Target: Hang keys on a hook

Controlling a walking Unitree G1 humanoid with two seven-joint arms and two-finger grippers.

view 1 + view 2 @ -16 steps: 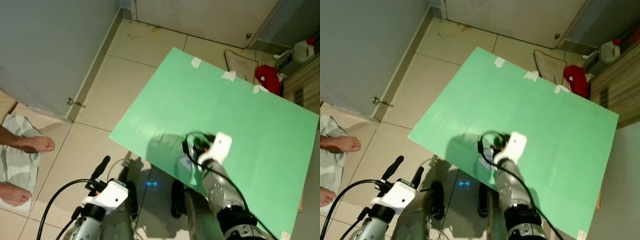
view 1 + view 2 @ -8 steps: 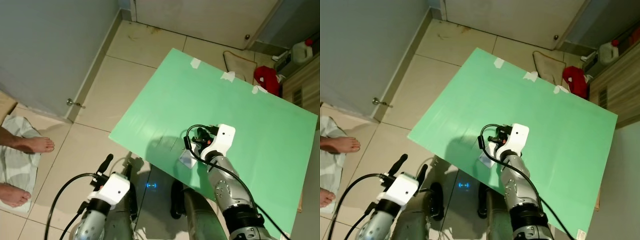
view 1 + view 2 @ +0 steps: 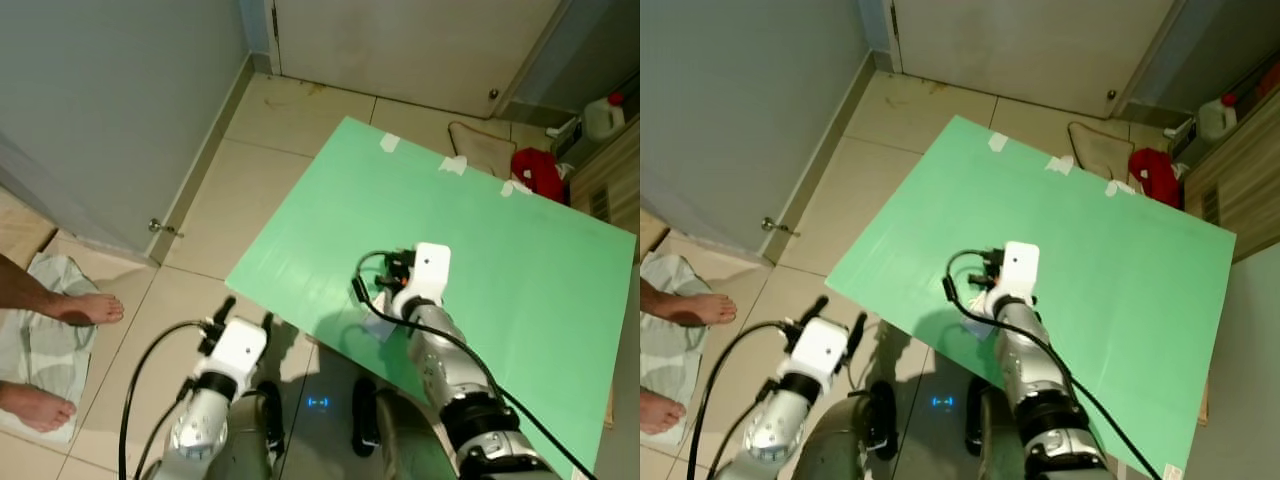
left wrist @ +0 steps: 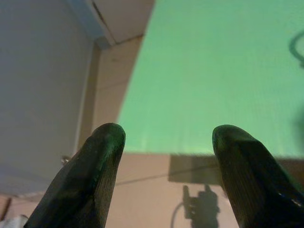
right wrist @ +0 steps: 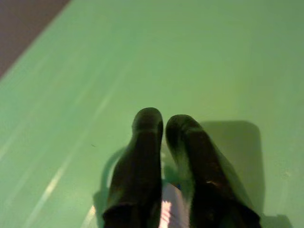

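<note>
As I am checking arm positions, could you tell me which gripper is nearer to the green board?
Right. The right gripper is over the green board, low above its surface near the front edge. The left gripper hangs over the tiled floor, off the board's near corner.

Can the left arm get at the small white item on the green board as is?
Probably not: the right gripper sits right over the small white item near the green board's edge. The left gripper, open, is off the board, over floor tiles.

Right gripper (image 5: 160,124) forward, jaws nearly together; left gripper (image 4: 166,142) low, jaws wide apart
</note>
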